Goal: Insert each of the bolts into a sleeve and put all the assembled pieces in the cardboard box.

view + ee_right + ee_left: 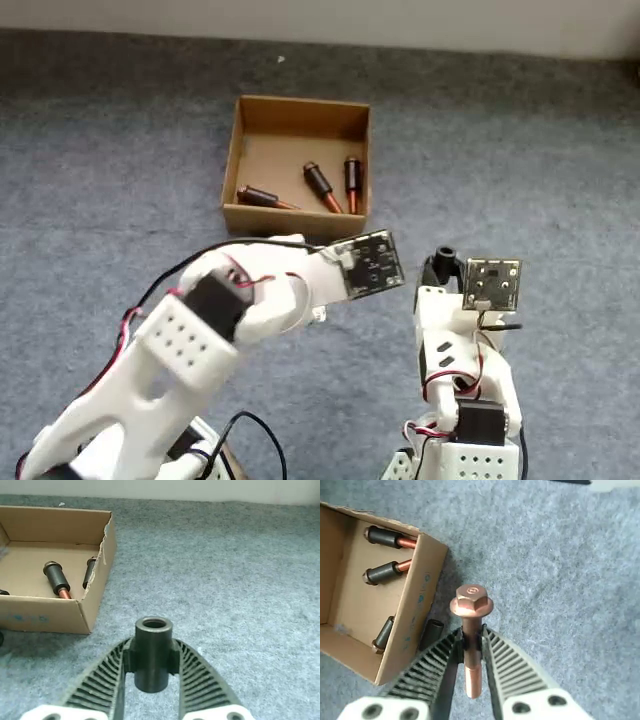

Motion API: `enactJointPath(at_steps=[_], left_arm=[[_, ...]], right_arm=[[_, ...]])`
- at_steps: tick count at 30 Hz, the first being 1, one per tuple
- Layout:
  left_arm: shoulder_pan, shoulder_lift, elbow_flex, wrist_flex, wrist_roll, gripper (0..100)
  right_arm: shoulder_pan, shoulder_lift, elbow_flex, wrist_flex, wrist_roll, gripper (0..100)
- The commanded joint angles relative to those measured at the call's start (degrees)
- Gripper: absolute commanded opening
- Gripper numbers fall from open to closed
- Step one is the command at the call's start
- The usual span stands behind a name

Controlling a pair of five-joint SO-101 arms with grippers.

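Grey carpet [520, 150] covers the table. From above, the cardboard box [232, 165] sits at 12 o'clock with three finished pieces [322, 187] inside. The left arm [250, 300] stretches in from 7 o'clock, and the right arm [455, 340] stands folded at 5 o'clock.

On the left wrist, the left gripper [471, 635] has its fingers clamped on the shank of a copper bolt [471, 605], head outward and tip back between the fingers. A spare sleeve [431, 634] lies just beside the box's outer wall.

On the right wrist, the right gripper [151, 650] pinches a black sleeve [152, 672] round its middle, bore open toward the camera.

Joining looks to be the step in hand. Next, the bolt's tip must line up with that bore, which likely calls for turning a wrist.
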Motion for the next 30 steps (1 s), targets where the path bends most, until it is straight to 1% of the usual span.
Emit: enactJointPath(at_steps=[1, 5, 9, 18, 22, 26, 29, 30], left_arm=[[-0.40, -12.44, 2.42, -0.70, 6.33, 1], [-0.40, -20.09, 6.20, -0.70, 10.81, 1], [-0.40, -29.32, 10.24, -1.32, 15.12, 1], [-0.40, -52.62, 28.09, -14.15, 24.09, 1], [-0.40, -60.79, 34.15, -18.55, 27.08, 1], [-0.40, -66.07, 37.49, -21.71, 27.08, 1], [-1.63, -65.89, 37.85, -24.00, 27.16, 1], [-2.68, -65.80, 37.93, -24.97, 28.48, 1]], right_arm=[[0.40, -0.75, -0.92, -0.84, 0.79, 0.6], [0.31, -0.75, -1.19, -0.84, 0.70, 0.6], [-1.54, -0.75, -1.19, -0.84, -3.52, 0.6], [-8.22, -0.75, -0.92, -0.84, -3.69, 0.6], [-11.82, -0.75, -0.84, -0.84, -3.60, 0.6], [-17.27, -0.75, -0.84, -1.10, -3.52, 0.6], [-22.11, -0.75, -0.84, -2.07, -0.18, 0.6], [-23.87, -0.75, -0.84, -3.47, 0.88, 0.6]])
